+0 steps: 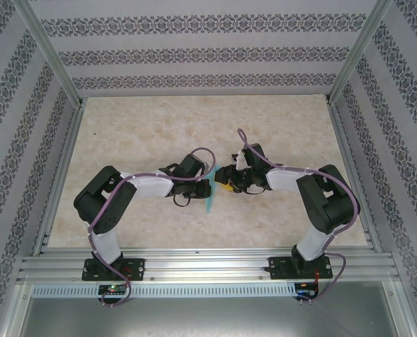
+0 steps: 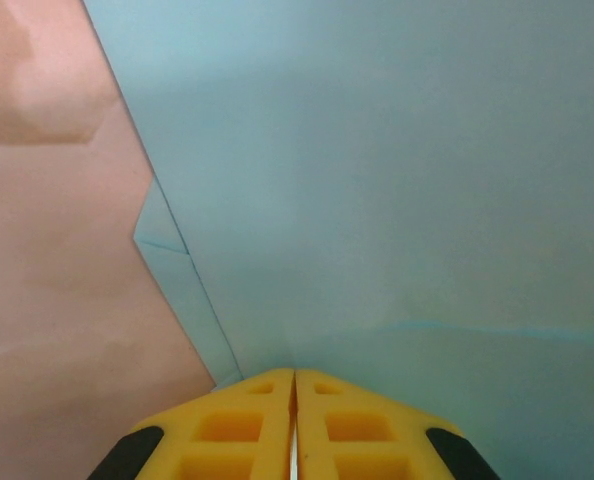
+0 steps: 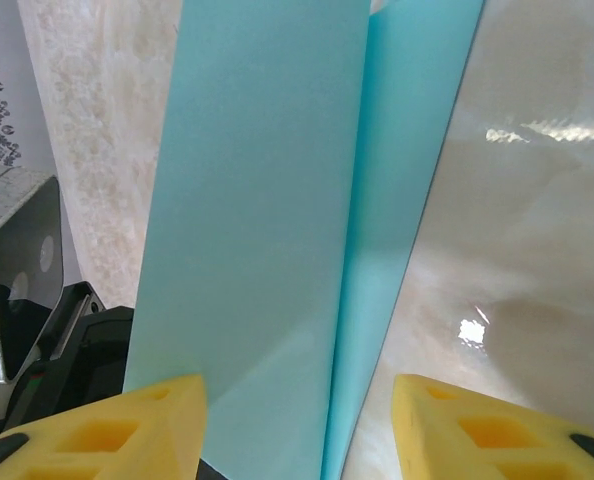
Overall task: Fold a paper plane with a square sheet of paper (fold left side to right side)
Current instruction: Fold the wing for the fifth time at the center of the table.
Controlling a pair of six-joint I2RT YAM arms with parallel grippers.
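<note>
Aluminium rails (image 1: 208,267) run along the near edge, and beyond them lies a pale, marbled table (image 1: 159,126). At mid-table the left gripper (image 2: 294,375) has its yellow fingers pressed together on the turquoise sheet of paper (image 2: 377,180), which sits between the two arms. The right gripper (image 3: 299,385) stands with its jaws wide apart, the folded sheet running up between them. Patterned walls (image 1: 194,53) close the far side. From above the sheet is a narrow sliver, its outline cut off by both grippers.
</note>
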